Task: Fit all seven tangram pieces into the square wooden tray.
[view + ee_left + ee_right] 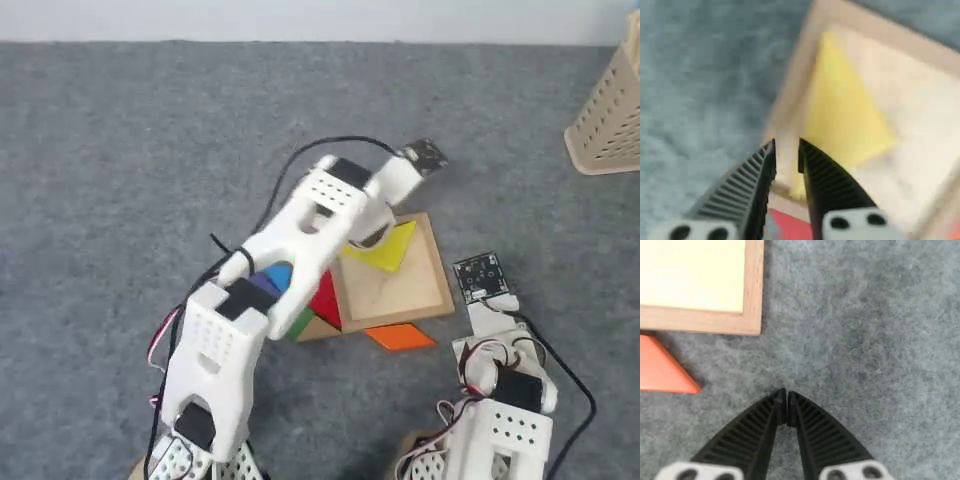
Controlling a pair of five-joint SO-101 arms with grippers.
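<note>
**Operator:** Report the left claw.

**Technician:** The left gripper point(786, 145) hangs with its jaws parted by a narrow gap and nothing clamped between them. The rim of the square wooden tray point(795, 75) lies directly under its tips. The yellow piece point(845, 115) lies flat inside the tray, just ahead of the tips and against that rim. The red piece point(790, 225) lies behind the tips, outside the tray.

**Operator:** Which step is this?

**Technician:** Probably the end of seating the yellow piece, as only that one is in the tray. The red piece, the blue piece point(272, 278) and the green piece point(302, 322) lie together beside the tray, under the left arm. The next move calls for lifting clear of the rim, drawing back over that group, and opening wider to straddle one piece.

**Operator:** And the right claw?

**Technician:** The right gripper point(787, 400) is clenched on nothing, over bare carpet point(865, 315). The orange piece point(660, 367) lies near, ahead of its tips and off to one side, with the tray corner just beyond. The jaws must open before any pickup.
</note>
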